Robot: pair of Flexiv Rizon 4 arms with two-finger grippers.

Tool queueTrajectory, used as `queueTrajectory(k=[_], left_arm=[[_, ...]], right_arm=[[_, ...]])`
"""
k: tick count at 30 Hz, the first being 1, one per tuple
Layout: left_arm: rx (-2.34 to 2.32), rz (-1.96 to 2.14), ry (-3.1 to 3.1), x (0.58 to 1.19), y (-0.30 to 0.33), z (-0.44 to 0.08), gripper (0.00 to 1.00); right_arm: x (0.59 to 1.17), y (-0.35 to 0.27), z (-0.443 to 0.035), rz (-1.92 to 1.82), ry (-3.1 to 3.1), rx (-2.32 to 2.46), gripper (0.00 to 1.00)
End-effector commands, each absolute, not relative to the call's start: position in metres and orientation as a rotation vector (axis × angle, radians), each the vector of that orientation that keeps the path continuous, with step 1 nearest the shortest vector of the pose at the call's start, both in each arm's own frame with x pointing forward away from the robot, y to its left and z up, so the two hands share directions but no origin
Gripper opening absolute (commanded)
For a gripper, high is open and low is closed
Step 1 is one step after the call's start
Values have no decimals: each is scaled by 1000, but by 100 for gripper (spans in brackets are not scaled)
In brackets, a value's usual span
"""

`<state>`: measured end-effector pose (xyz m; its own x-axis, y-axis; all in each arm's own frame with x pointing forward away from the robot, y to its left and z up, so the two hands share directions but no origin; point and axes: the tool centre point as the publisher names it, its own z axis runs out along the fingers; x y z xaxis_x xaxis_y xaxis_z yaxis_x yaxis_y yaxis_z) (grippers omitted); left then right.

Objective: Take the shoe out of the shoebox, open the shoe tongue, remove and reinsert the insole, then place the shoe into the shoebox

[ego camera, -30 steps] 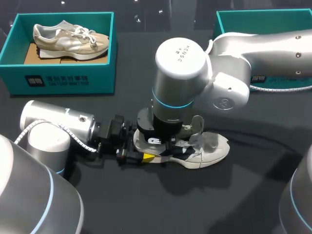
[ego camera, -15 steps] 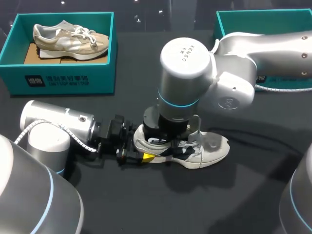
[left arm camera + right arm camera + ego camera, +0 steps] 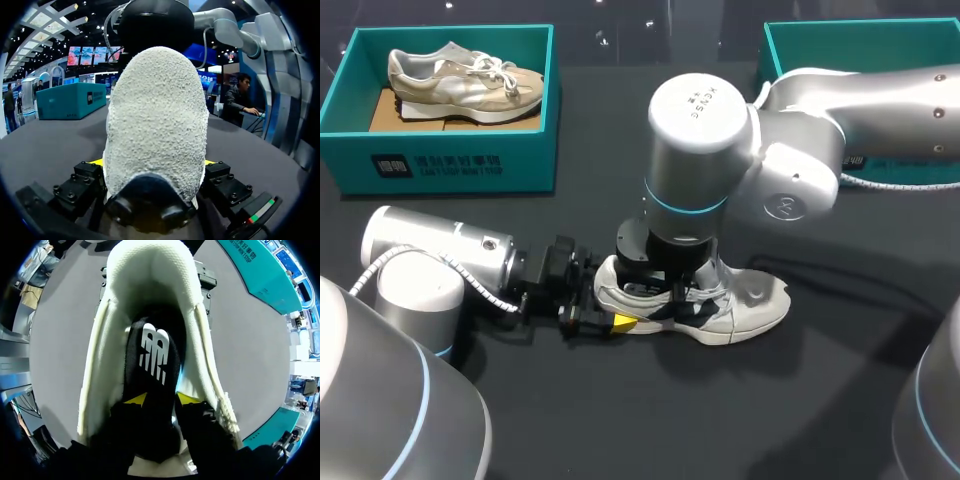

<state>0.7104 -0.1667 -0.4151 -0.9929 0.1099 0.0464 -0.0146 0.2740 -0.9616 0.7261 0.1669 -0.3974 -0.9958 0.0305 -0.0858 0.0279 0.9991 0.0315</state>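
A white shoe stands on its sole on the black table, toe to the right. Its heel fills the gap between my left gripper's fingers, which press on it from both sides at sole level. My right gripper points straight down into the shoe's mouth. Its yellow fingertips stand a little apart above the black insole with a white logo, holding nothing. In the head view the right wrist hides those fingers.
A teal shoebox at the back left holds a second, beige shoe. Another teal box stands at the back right, partly behind my right arm. A cable lies by it.
My right wrist shifted slightly right and down over the shoe. Its fingers parted, and the white flap it had pulled up has dropped back. The left arm stayed still.
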Motion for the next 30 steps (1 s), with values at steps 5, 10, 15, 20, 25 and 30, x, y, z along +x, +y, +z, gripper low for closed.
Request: queueTrajectory(k=[5, 10, 15, 20, 25, 30], left_arm=[[-93, 1829, -2424, 710, -169, -416, 0], [-93, 1829, -2424, 710, -169, -416, 0], [-93, 1829, -2424, 710, -169, -416, 0], [-93, 1829, -2424, 710, -169, -416, 0], [-93, 1829, -2424, 710, -169, -416, 0], [-93, 1829, -2424, 710, -169, -416, 0]], right_arm=[[723, 177, -423, 41, 3120, 34, 35], [710, 173, -431, 59, 3147, 55, 26], [700, 171, -432, 66, 3153, 71, 0], [696, 171, -431, 66, 3153, 76, 0], [697, 169, -427, 113, 3140, 72, 0], [700, 163, -414, 188, 3117, 66, 0]])
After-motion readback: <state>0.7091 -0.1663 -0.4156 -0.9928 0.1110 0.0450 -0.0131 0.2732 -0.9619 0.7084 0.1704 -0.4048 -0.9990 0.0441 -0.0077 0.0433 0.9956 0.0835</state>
